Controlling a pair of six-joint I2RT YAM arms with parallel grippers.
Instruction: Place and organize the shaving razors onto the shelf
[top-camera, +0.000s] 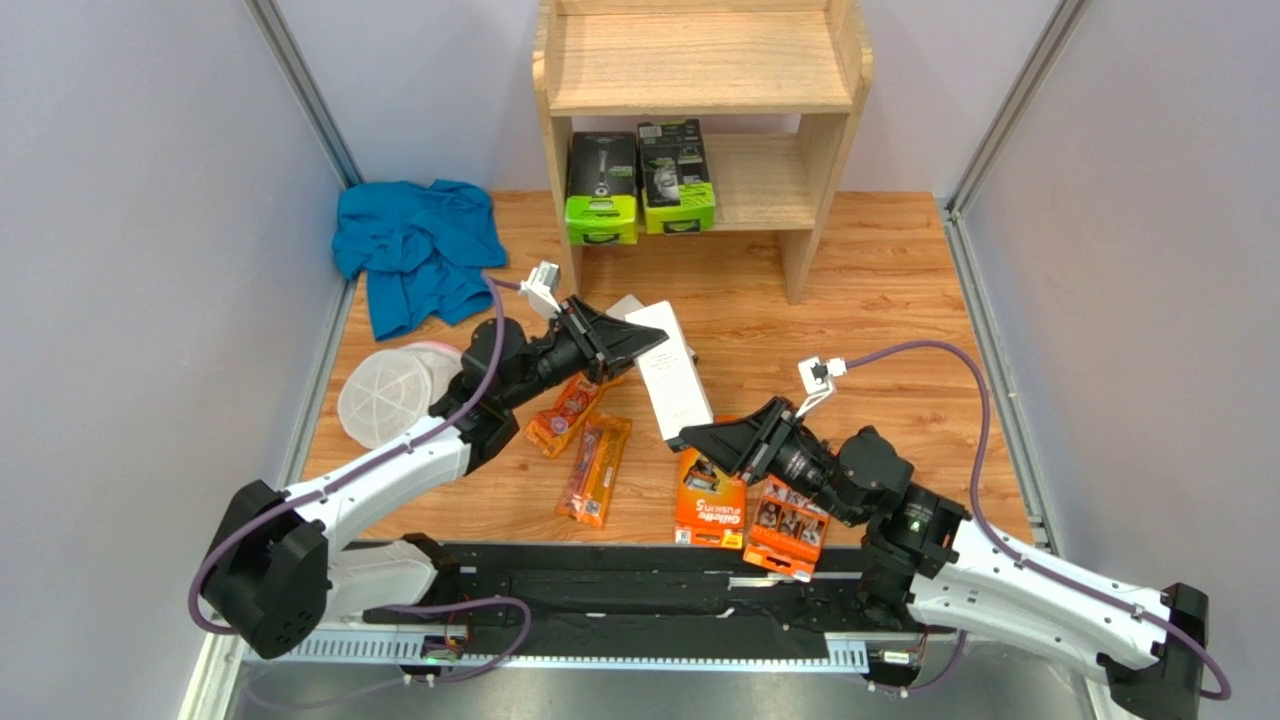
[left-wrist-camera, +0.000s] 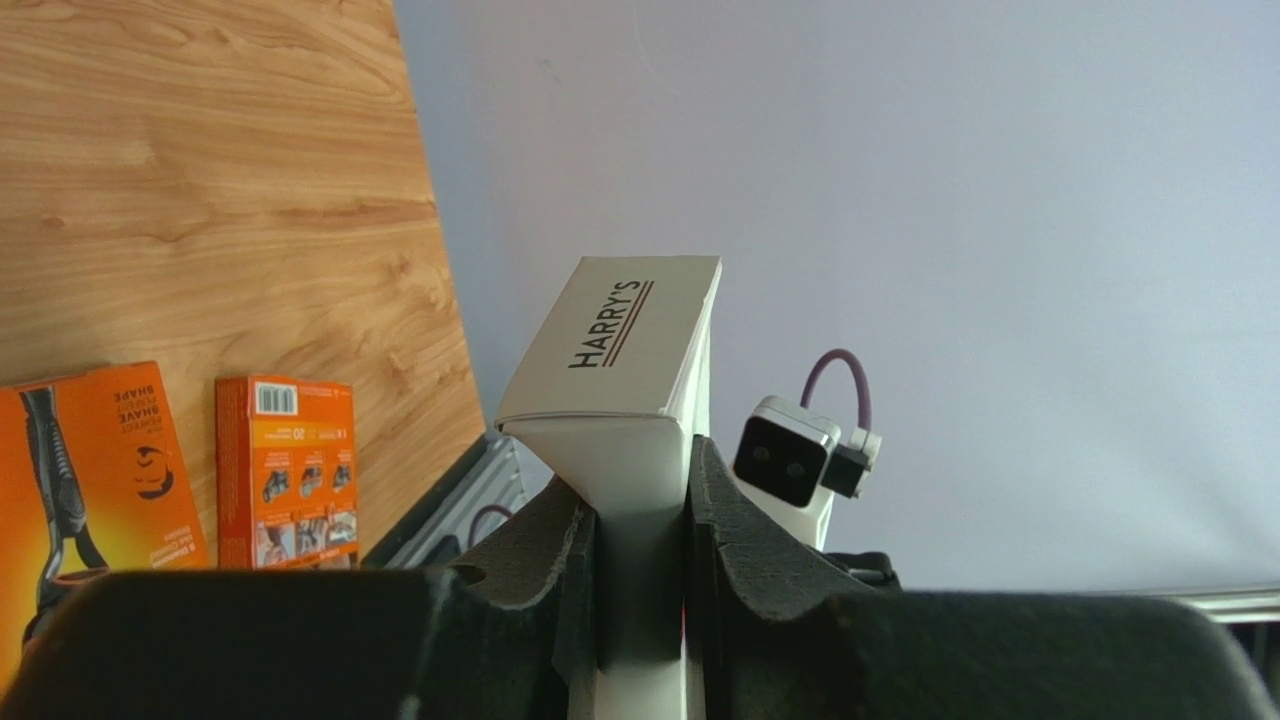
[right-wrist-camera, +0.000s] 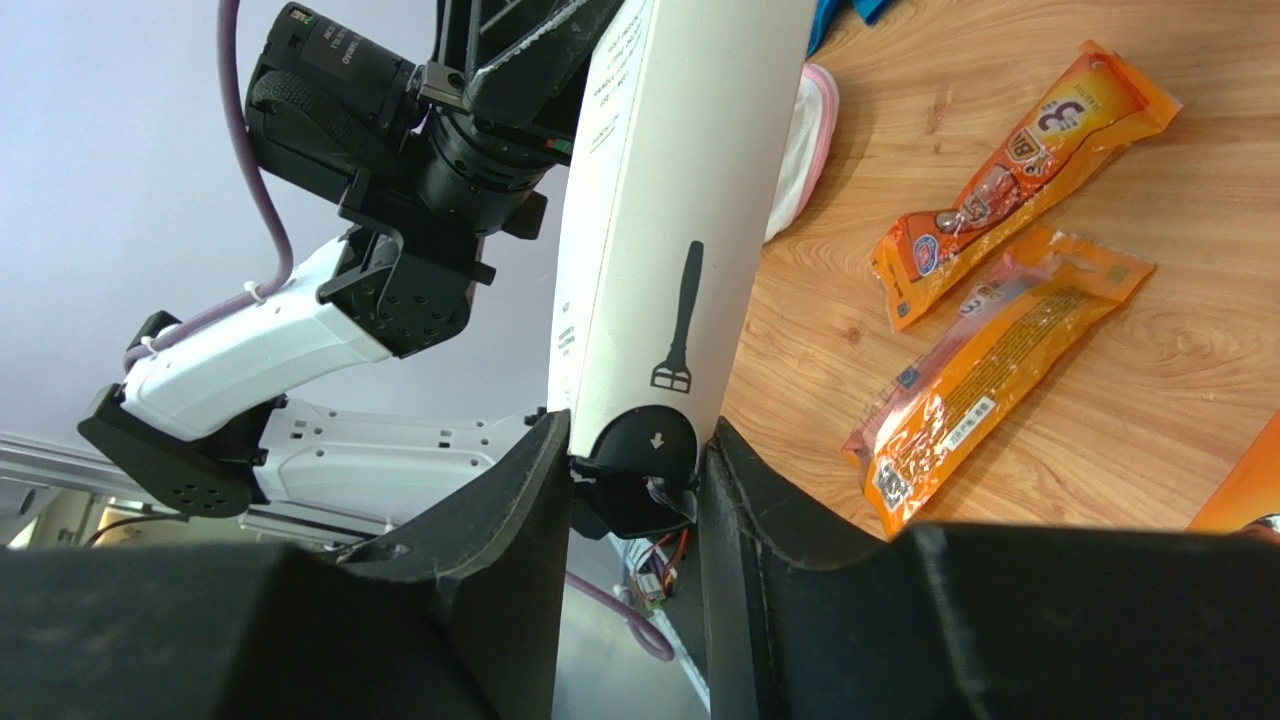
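Closest to the arm bases, two flat orange boxes (top-camera: 709, 507) (top-camera: 784, 528) lie side by side on the brown wooden table (top-camera: 872, 330). The right arm reaches over them. The left wrist view shows their printed fronts (left-wrist-camera: 286, 465) (left-wrist-camera: 90, 465).

A bit to the left lie two narrow orange blister packs (top-camera: 568, 413) (top-camera: 597, 468), close together. The right wrist view shows them flat on the wood (right-wrist-camera: 1022, 165) (right-wrist-camera: 984, 360).

In the middle, both arms hold one long white cardboard box (top-camera: 673, 383). The right gripper (top-camera: 694, 440) is pinched tight on its near end. The left gripper (top-camera: 649, 342) is pinched tight on its far end. Only the left wrist view (left-wrist-camera: 643, 480) shows the name HARRY'S on the box (left-wrist-camera: 609, 338). Only the right wrist view (right-wrist-camera: 637, 435) shows a small razor drawing on its side (right-wrist-camera: 661, 195), with the left arm clamped on the other end.

To the left are white round mesh discs (top-camera: 388, 393), and past them a crumpled blue cloth (top-camera: 421, 248).

Farthest away stands the light wooden shelf (top-camera: 699, 60), which only the top view shows. Two black-and-green packs (top-camera: 601, 188) (top-camera: 675, 177) stand side by side on its lower board. The top board is bare. The white box is in front of the shelf, not on it.
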